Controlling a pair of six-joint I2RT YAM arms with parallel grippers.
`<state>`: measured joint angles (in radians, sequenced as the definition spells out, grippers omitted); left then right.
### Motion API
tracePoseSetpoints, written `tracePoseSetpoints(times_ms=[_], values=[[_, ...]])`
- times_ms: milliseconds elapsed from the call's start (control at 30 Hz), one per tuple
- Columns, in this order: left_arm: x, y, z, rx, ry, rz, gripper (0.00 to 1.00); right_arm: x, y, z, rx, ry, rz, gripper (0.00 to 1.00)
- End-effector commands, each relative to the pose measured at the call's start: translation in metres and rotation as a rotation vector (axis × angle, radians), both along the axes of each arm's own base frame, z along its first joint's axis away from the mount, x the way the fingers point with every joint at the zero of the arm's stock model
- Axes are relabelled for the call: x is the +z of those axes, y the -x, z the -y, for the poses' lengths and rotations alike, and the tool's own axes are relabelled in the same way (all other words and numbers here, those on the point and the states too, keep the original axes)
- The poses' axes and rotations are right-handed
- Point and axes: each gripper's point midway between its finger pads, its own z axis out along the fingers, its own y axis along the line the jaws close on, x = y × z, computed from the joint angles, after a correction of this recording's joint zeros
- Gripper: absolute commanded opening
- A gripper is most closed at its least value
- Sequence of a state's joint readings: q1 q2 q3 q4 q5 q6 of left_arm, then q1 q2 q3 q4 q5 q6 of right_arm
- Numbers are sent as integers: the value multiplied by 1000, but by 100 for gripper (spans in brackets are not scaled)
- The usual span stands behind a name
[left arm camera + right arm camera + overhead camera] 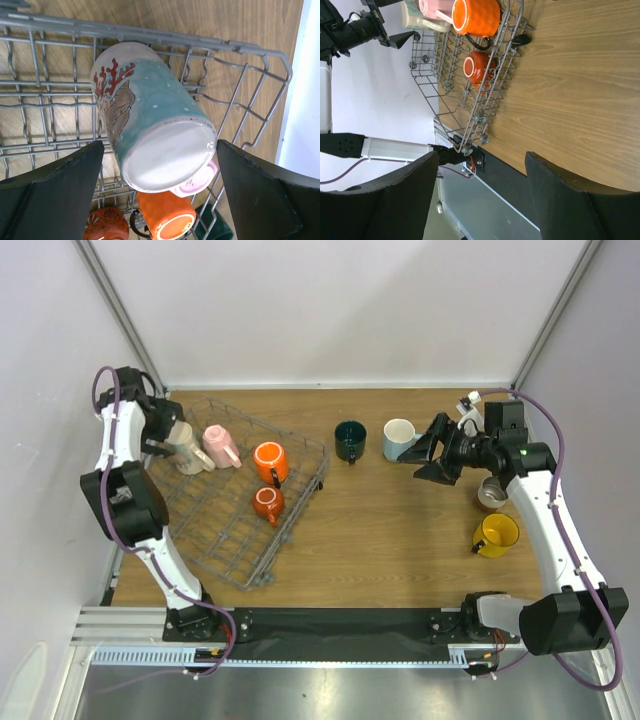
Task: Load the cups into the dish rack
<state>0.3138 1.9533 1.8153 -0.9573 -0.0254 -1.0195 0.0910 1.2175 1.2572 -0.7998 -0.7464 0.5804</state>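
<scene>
While the left gripper (160, 147) hangs wide open, its fingers (55, 190) stand on either side of a sea-green mug (150, 115) and do not touch it. That mug lies tipped in the dish rack (215, 540) near the far left corner of the table, beside a pink mug (220, 445), a big orange mug (270, 462) and a small orange mug (267, 503). The left arm is folded up tall by the left edge.

The right gripper (415, 462) is wide open too and holds nothing. It points left toward the dish rack, not at the light blue mug (399, 438) by the far edge. I think that one is next: the fingers must go around it and squeeze. The right arm reaches out from the near right corner.
</scene>
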Motion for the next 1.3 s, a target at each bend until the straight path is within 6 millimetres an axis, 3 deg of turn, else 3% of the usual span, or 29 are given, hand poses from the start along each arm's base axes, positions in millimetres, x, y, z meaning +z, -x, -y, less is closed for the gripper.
tracePoseSetpoints(times_ms=[0,67,100,333,500,567,633,667,733,767,833,867,933,967,1133,1267], values=[[39,14,10,-40,-1,92,100,10,-7,1,7,10,62,77],[35,21,16,-60,20,107,100,10,-10,3,0,20,64,77],[50,25,20,-71,12,153,100,10,-12,3,1,26,66,77],[80,40,22,-131,-15,201,100,4,-26,5,-6,57,52,77],[74,51,29,-149,47,176,100,11,-35,8,-11,81,68,77],[71,58,40,-176,37,180,100,6,-43,16,-65,124,63,77],[92,65,54,-215,11,268,100,2,-51,20,-106,141,58,76],[84,72,69,-254,28,265,100,-3,-57,25,-150,158,37,75],[98,84,90,-318,19,317,100,-8,-65,36,-214,200,16,73],[98,88,112,-385,24,322,100,-13,-71,49,-278,261,9,72],[111,99,136,-474,8,358,100,-16,-76,75,-376,327,-25,70],[112,105,164,-556,26,373,100,-18,-79,88,-424,355,-30,70],[123,115,198,-674,44,442,100,-21,-77,109,-491,378,-61,67],[120,127,227,-763,67,444,100,-24,-77,126,-541,402,-77,66],[126,168,301,-1108,107,509,99,-42,-50,168,-667,519,-196,62],[138,199,320,-1313,99,569,98,-57,-10,188,-738,596,-313,59]])
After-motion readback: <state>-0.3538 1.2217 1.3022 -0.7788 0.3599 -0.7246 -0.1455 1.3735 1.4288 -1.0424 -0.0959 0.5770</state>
